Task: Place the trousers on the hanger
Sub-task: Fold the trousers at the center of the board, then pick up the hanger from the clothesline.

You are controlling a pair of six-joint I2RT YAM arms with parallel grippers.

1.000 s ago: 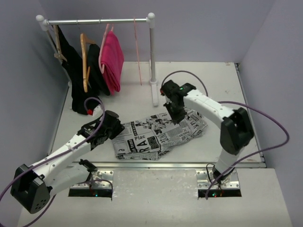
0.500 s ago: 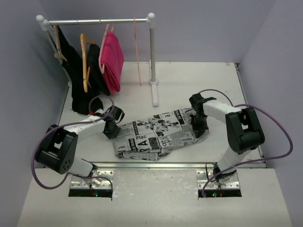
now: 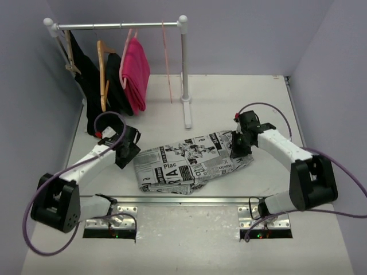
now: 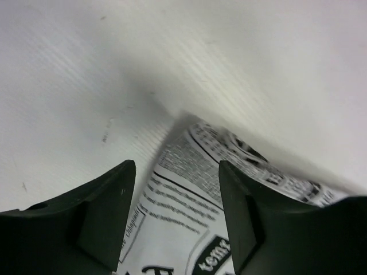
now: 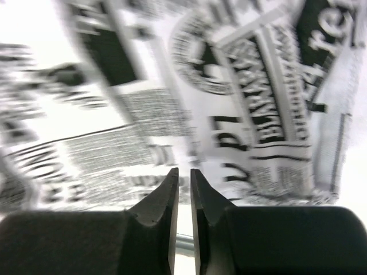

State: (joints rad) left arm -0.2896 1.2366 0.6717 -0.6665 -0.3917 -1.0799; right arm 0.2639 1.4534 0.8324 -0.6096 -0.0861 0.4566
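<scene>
We see the trousers (image 3: 192, 163) lying folded in a low bundle in the middle of the table (image 3: 241, 97), nearer its near edge than its far one. On the print we can read "Plac" in bold letters from above; the left wrist view shows white letters "tem" on a black band, and the headlines in the right wrist view are mostly too blurred for us to read.

The left gripper (image 3: 127, 150) sits at the bundle's left end. In its own view its fingers (image 4: 109, 206) stand spread wide, with a corner of the trousers (image 4: 189, 195) lying between them. The right gripper (image 3: 238, 150) rests over the bundle's right end. Its fingers (image 5: 157, 209) are pressed almost together with only a slim gap, and we see no cloth caught between them.

The hanger (image 3: 167, 63) hangs on the rail of the clothes rack (image 3: 120, 26) at the far left corner, just beside the right post, with the pink garment (image 3: 136, 71) to its left
</scene>
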